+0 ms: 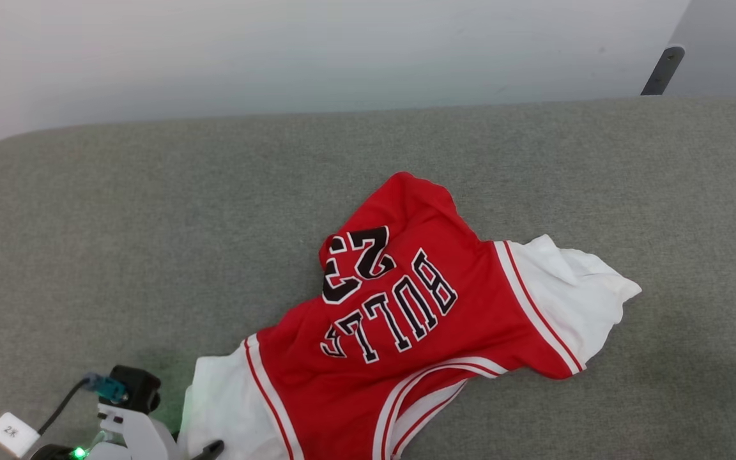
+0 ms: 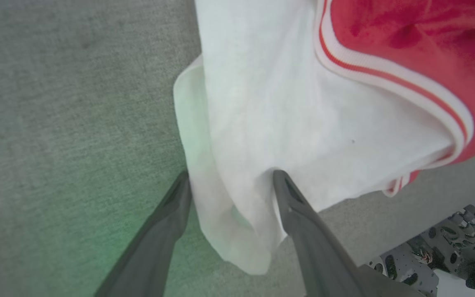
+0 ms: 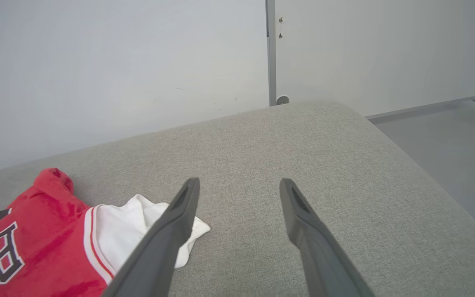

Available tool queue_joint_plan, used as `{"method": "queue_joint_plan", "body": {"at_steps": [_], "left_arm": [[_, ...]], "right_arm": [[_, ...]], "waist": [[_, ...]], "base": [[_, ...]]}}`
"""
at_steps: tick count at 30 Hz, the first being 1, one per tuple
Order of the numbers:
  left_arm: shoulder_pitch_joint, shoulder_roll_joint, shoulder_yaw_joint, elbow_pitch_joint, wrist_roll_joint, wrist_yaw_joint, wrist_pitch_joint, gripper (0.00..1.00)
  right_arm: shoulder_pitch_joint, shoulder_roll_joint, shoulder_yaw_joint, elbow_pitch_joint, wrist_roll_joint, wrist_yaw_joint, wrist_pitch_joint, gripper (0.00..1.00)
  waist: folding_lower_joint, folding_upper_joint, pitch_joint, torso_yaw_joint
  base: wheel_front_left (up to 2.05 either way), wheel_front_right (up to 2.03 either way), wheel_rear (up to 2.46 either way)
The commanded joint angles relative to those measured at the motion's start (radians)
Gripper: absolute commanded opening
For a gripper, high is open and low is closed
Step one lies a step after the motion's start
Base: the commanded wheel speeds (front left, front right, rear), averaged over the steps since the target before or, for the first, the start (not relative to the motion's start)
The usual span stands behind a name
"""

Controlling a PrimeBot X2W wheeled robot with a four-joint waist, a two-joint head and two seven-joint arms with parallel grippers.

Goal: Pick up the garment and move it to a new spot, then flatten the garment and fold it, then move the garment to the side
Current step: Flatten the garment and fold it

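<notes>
The shirt (image 1: 406, 313) lies crumpled on the gray cushion (image 1: 151, 223), close to my edge. The words on it are upside down to me, so the neck is on my side and the bottom hem is bunched up on the far side. Its long way runs sleeve to sleeve, from low on my left up to my right.

My left hand (image 2: 231, 183) is the near one. It is spread wide, and the edge of the left sleeve (image 2: 270, 115) sits right between its two fingers (image 2: 299, 218). One finger is on the bare cushion side and the other is over the white cloth. I cannot tell if they touch the cloth. It holds nothing yet.

My right hand (image 3: 239, 183) is spread wide too and holds nothing. It hangs over bare cushion, off to the right of the shirt. The right sleeve (image 1: 572, 294) lies to its left. In the right wrist view the tip of that sleeve shows just past the left finger, in the gap between the two.

So I think the pick starts on the left, where the hand only needs to close on the sleeve. The right hand has to go left to reach its sleeve before I can lift the shirt by both ends.
</notes>
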Motion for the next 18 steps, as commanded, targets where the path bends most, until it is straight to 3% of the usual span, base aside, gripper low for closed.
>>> {"method": "queue_joint_plan", "body": {"at_steps": [1, 4, 6, 7, 8, 18], "left_arm": [[0.029, -0.005, -0.012, 0.01, -0.01, 0.019, 0.027, 1.0], [0.047, -0.01, -0.016, 0.011, -0.037, 0.046, 0.076, 0.99], [0.055, -0.011, -0.013, 0.011, -0.054, 0.068, 0.103, 0.53], [0.058, -0.01, -0.015, 0.006, -0.058, 0.075, 0.112, 0.17], [0.059, -0.009, -0.012, 0.001, -0.062, 0.083, 0.12, 0.0], [0.018, 0.004, 0.002, -0.033, -0.05, 0.096, 0.112, 0.0]], "right_arm": [[0.013, 0.008, -0.003, -0.01, -0.009, 0.0, 0.003, 1.0], [0.021, 0.012, -0.002, -0.019, -0.009, 0.0, 0.007, 1.0], [0.021, 0.014, 0.0, -0.026, -0.009, -0.001, 0.012, 1.0], [0.019, 0.016, 0.004, -0.029, -0.012, -0.001, 0.014, 1.0], [0.017, 0.016, 0.009, -0.032, -0.017, 0.0, 0.02, 1.0], [-0.039, -0.052, 0.1, 0.012, 0.052, -0.001, 0.119, 1.0]], "waist": [[0.0, 0.0, 0.0, -0.001], [0.0, 0.0, 0.0, 0.0], [0.0, 0.0, 0.001, 0.001], [0.0, 0.0, 0.001, 0.002], [0.0, 0.0, 0.002, 0.003], [0.0, 0.0, 0.027, 0.012]], "base": [[0.0, 0.0, 0.0], [0.0, 0.0, 0.0], [0.0, 0.0, 0.0], [0.0, 0.0, 0.0], [0.0, 0.0, 0.0], [0.0, 0.0, 0.0]]}}
